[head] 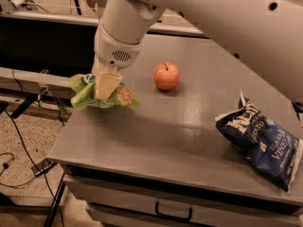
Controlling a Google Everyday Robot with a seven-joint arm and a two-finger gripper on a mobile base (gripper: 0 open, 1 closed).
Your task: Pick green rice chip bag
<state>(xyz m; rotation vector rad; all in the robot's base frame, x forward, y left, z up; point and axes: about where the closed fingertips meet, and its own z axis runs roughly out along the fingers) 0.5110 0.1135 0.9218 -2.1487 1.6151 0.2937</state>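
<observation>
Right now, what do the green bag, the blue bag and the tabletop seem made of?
Green rice chip bag, clamped in the pincer at the left: thin plastic film, crumpled. Blue chip bag: glossy film, creases catching light. Table: grey, matte, probably painted metal or laminate.

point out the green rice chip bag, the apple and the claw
green rice chip bag [81, 90], camera view, on its crumpled left side
apple [166, 76], camera view, on the middle of its skin
claw [105, 93], camera view, midpoint of its grip, shut on the bag at the table's [189, 141] left edge
</observation>
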